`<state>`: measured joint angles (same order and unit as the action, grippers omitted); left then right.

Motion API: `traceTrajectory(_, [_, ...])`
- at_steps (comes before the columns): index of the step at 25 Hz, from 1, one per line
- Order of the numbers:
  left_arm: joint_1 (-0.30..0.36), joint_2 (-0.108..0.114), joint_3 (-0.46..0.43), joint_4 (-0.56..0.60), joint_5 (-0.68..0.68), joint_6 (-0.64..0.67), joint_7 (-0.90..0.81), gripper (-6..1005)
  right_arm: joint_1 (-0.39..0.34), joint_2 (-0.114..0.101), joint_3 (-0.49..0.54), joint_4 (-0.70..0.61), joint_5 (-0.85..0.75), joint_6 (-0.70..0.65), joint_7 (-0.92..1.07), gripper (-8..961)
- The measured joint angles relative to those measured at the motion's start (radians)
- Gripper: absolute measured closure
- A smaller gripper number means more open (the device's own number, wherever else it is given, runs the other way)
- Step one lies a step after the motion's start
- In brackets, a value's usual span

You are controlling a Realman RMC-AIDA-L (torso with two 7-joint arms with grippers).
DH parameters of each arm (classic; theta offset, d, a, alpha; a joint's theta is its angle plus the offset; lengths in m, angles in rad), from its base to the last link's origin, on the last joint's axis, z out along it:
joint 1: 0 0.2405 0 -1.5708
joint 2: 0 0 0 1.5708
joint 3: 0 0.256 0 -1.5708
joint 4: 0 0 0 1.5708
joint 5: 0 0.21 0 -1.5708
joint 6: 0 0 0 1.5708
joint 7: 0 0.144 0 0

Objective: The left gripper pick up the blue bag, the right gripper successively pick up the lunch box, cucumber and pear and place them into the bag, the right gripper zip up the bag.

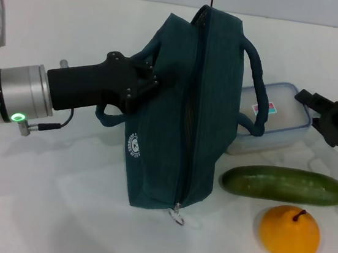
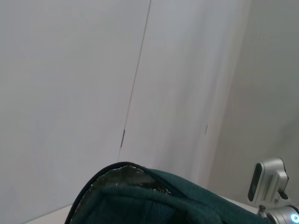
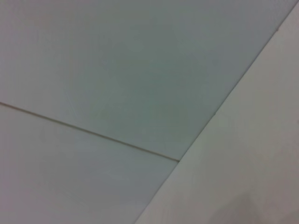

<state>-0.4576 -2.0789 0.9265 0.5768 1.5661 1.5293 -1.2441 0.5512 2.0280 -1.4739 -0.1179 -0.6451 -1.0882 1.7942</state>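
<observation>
The blue bag (image 1: 176,121) stands tilted on the white table, its zipper facing me and the metal ring pull (image 1: 177,214) at its lower end. My left gripper (image 1: 149,78) reaches in from the left and is shut on the bag's left side. The left wrist view shows the bag's top edge (image 2: 154,196) with silver lining. The lunch box (image 1: 278,118) lies behind the bag's right side. My right gripper (image 1: 308,111) is open at the lunch box's right end. The cucumber (image 1: 284,184) lies in front of the box, the pear (image 1: 290,233) in front of that.
The white table (image 1: 41,209) extends to the left and front of the bag. The bag's far handle (image 1: 256,81) hangs over the lunch box. A silver arm part (image 2: 268,186) shows in the left wrist view. The right wrist view shows only plain white surfaces.
</observation>
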Motion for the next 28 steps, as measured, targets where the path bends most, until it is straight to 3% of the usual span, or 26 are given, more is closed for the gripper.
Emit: traceTrajectory(28, [0.007,0.002,-0.002,0.0,0.0,-0.006,0.004,958,-0.006,0.0,0.003,-0.014,0.034,-0.007,-0.089,758])
